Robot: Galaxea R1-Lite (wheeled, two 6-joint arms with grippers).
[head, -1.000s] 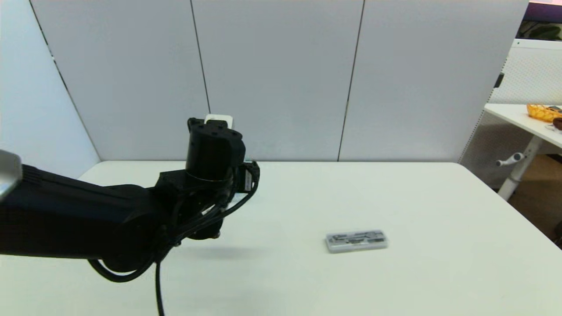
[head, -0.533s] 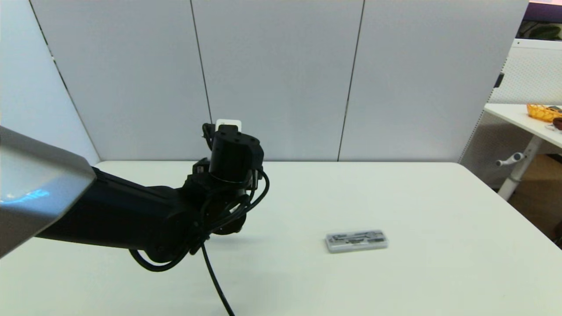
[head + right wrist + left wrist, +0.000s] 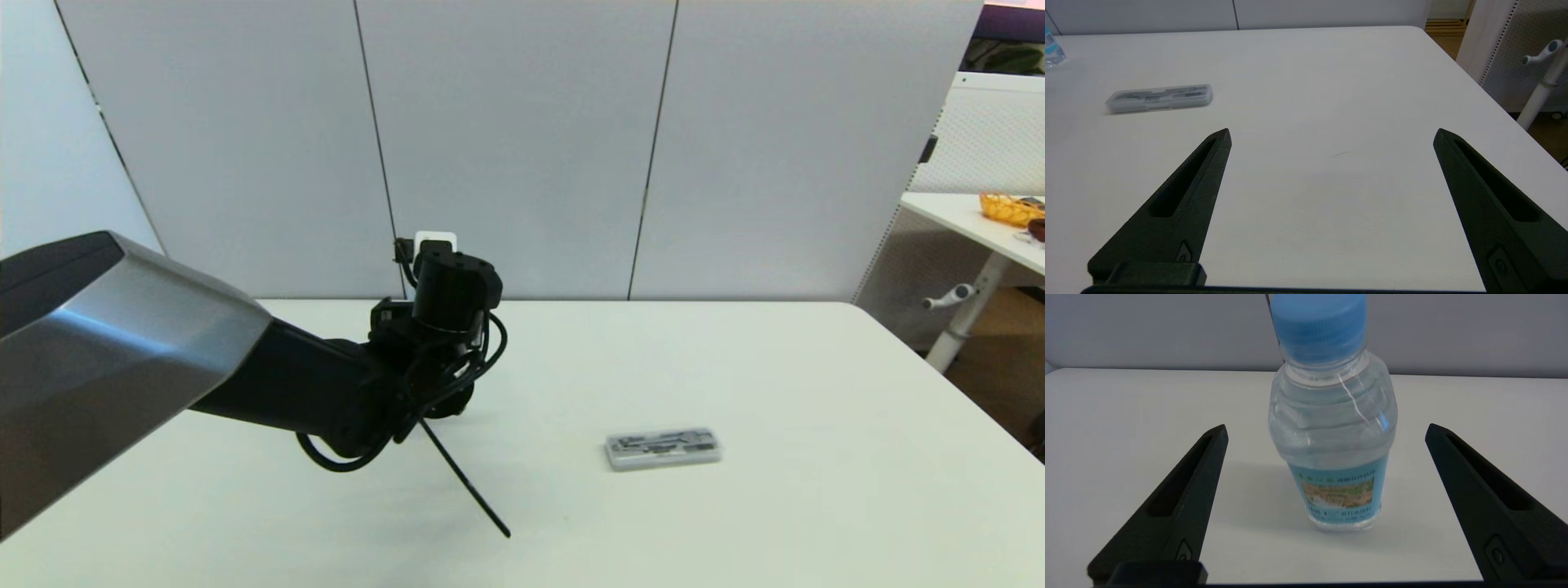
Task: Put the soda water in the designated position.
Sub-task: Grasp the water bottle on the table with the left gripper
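1. On the far-left part of the white table (image 3: 735,367), seen from the head view, we find our left arm stretched out across the tabletop, its wrist housing blocking the soda water from sight. The grey case (image 3: 664,448) lies flat, well apart to the right. Our right arm is out of this view.

2. In the left wrist view, we see the soda water (image 3: 1333,428) standing upright on the table, blue cap (image 3: 1319,324) up, long axis vertical, label facing the camera. The left gripper (image 3: 1326,435) is spread wide, one finger on each side of the bottle, neither one touching it. The bottle sits a little beyond the fingertips, roughly centred between them.

3. In the right wrist view, we note the right gripper (image 3: 1331,134) also spread wide, holding nothing, hovering low over bare table. The grey case lies near the far left, and a sliver of the bottle (image 3: 1052,51) shows at the frame edge.

4. Risk, our judgement: the bottle is light, narrow-based and smooth. If one finger meets it first on closing, it may tip or skid. Closing before the fingers reach far enough round the body may squeeze it forward and out.

5. Risk: a grip high on the tapered shoulder may slip; the label band looks safer.
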